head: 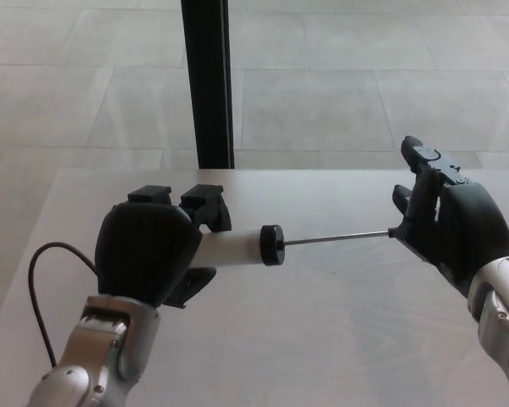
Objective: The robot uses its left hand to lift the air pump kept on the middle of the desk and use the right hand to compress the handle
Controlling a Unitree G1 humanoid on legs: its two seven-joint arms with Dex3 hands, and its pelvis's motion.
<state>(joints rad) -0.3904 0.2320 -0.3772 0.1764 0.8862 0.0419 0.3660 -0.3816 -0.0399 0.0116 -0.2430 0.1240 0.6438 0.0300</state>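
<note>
Above the pale wooden desk (322, 339), the left hand (148, 254) grips the white-barrelled air pump (237, 248) level, while the right hand (450, 233), fingers spread, covers its black T-handle at the rod's end.

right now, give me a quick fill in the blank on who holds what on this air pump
1. The white barrel of the air pump is held by the ____ robot hand.
2. The right robot hand covers the pump's ____, at the far end of the thin metal rod.
3. The rod is mostly ____ out of the barrel, not pushed in.
4. A black ____ loops beside the left forearm above the desk.

Missing words: left; handle; pulled; cable
</note>
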